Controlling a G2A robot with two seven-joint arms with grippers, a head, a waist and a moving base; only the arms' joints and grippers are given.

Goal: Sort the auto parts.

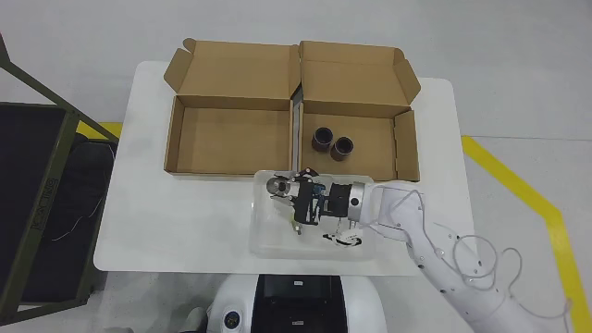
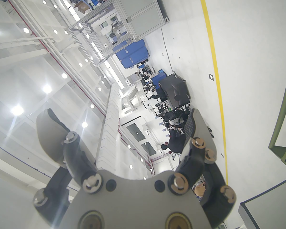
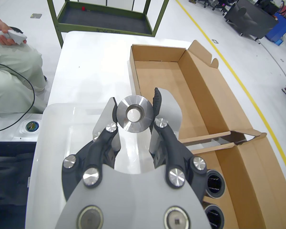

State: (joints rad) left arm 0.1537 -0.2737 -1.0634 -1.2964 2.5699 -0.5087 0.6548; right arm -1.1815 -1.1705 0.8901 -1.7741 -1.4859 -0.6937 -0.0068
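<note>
Grip locked on the right side: the right gripper [image 3: 134, 108] has its two black-padded fingers [image 3: 156, 101] pinched on opposite sides of a silver metal ring [image 3: 124, 119], a thick disc with a round hole through its middle, flat face turned back toward the wrist camera. The ring sits squarely between the pads, both pads touching its rim.

Seen from above, ring and gripper hang over the far corner of the clear plastic tray [image 1: 264, 240], which lies on the white table [image 1: 185, 213] at the robot's edge. Whether the ring is off the tray floor I cannot tell.

Just beyond that corner of the tray stand two open cardboard boxes, side by side and touching, flaps folded back. The bare-floored box [image 1: 231, 139] lies straight ahead of the held ring. Its neighbour [image 1: 356, 122] holds two dark cylinders [image 1: 324, 138], upright, just beside each other near the box's middle.

Over on the other arm, the left gripper [image 2: 121, 117] is spread wide with nothing between its fingers, aimed out into the hall.
</note>
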